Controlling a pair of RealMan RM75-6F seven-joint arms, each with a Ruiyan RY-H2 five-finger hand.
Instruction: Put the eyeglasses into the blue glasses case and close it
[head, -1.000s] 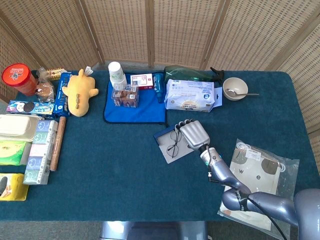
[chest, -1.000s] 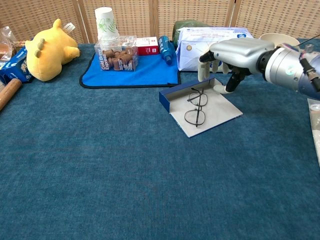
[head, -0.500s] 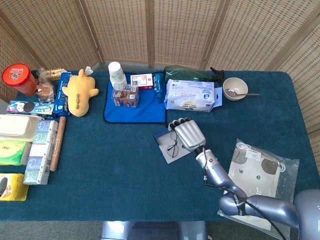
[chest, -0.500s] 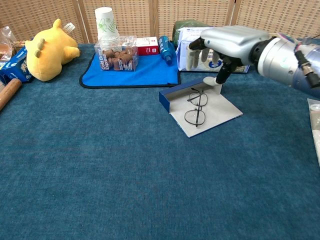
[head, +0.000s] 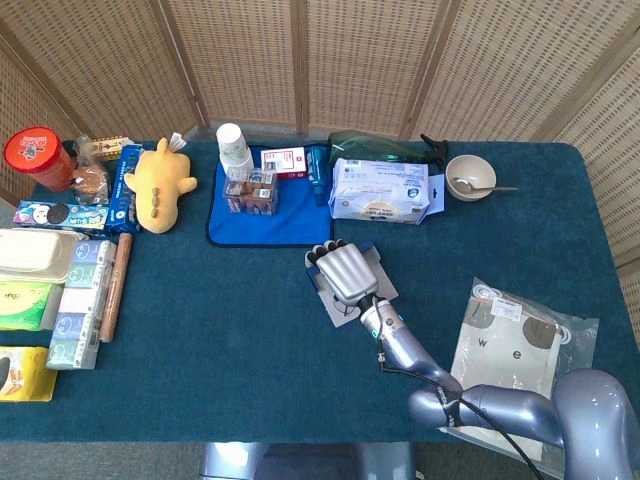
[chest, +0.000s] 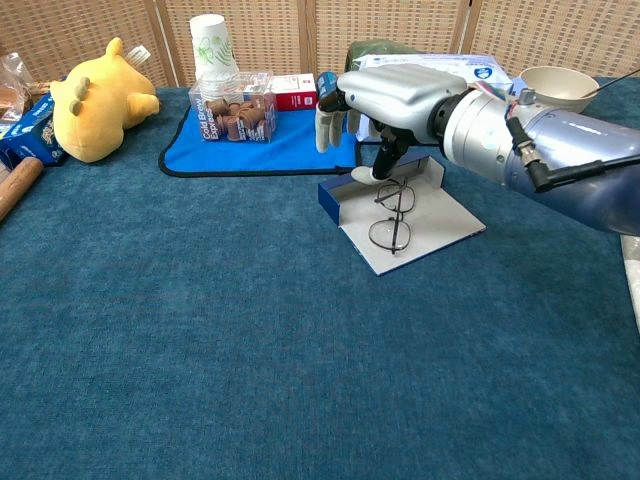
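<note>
table cloth (chest: 200, 350): matt, napped | hand (chest: 385, 95): glossy, perhaps plastic | eyeglasses (chest: 392, 215): thin wire

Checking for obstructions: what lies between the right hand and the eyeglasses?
Nothing. In the chest view the right hand hangs above the eyeglasses in the open glasses case.

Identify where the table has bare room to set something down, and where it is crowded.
Bare cloth lies across the near table, in front of the open glasses case, and between case and rolling pin. The back edge around the blue mat and the left edge are crowded.
</note>
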